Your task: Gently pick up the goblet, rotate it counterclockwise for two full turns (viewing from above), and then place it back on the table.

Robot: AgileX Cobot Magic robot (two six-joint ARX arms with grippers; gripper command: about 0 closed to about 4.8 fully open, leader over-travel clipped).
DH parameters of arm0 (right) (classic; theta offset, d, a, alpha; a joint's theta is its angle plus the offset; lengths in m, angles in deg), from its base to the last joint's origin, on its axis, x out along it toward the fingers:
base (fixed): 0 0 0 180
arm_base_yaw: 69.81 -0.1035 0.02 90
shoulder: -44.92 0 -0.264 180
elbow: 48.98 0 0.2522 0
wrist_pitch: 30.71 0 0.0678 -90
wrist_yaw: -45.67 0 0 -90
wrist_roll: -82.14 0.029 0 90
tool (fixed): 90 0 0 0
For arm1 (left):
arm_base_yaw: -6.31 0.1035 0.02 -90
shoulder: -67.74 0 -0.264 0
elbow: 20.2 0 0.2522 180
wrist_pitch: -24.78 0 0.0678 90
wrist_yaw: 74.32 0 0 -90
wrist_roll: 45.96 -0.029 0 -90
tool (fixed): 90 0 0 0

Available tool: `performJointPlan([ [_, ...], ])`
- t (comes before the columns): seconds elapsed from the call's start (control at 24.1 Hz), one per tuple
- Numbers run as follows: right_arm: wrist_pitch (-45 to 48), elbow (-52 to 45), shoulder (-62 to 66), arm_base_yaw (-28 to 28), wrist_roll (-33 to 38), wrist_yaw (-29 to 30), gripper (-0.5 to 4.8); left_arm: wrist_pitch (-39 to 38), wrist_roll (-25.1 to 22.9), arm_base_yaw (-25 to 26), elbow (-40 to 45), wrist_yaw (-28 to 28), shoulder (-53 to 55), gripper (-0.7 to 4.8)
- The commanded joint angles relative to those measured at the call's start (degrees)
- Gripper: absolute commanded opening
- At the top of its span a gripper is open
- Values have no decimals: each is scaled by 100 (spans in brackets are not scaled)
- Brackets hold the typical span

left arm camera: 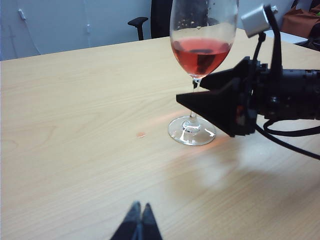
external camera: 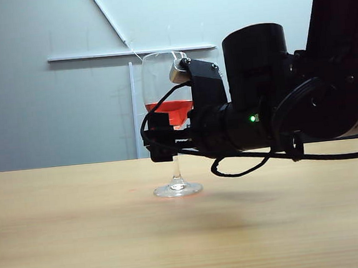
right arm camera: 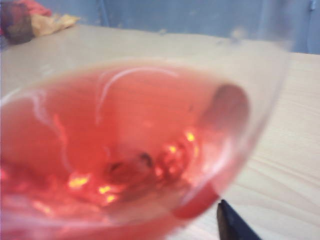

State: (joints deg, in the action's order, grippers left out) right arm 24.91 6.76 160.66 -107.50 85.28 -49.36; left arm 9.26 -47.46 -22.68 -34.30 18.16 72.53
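The goblet (external camera: 165,85) stands upright on the table (external camera: 81,230), its foot (external camera: 177,188) flat on the wood and red liquid (left arm camera: 200,52) in the lower bowl. My right gripper (external camera: 159,137) reaches in level from the right. It is open, with its fingers on either side of the top of the stem (left arm camera: 194,86), just under the bowl. In the right wrist view the bowl (right arm camera: 125,150) fills the picture; one dark fingertip (right arm camera: 229,225) shows beside it and the other is hidden. My left gripper (left arm camera: 139,212) is shut and empty, low over the table, well short of the goblet.
A black cable (external camera: 244,166) hangs in a loop under the right arm, close above the table. A small red spot (left arm camera: 141,134) lies on the wood beside the foot. A black chair (left arm camera: 137,22) stands beyond the far edge. Bare tabletop stretches on the left and in front.
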Motion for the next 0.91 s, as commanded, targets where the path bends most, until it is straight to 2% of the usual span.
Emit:
performJointPlan([
  [0.04,109,81,24,2,-15,-92,353,52,-2,4,-17,15,2,-5],
  [0.12,116,144,79,2,-15,-90,336,52,-2,4,-17,15,2,-5],
  [0.21,133,221,153,2,2,-87,281,52,-2,4,-17,15,2,-5],
  [0.5,157,295,225,2,31,-90,265,52,-2,4,-17,15,2,-5],
  [0.66,160,295,227,2,31,-87,229,52,-2,4,-17,15,2,-5],
  [0.79,160,295,227,2,31,-90,174,52,-2,4,-17,15,2,-5],
  [0.91,164,295,227,2,33,-90,165,52,-2,4,-17,15,2,-5],
])
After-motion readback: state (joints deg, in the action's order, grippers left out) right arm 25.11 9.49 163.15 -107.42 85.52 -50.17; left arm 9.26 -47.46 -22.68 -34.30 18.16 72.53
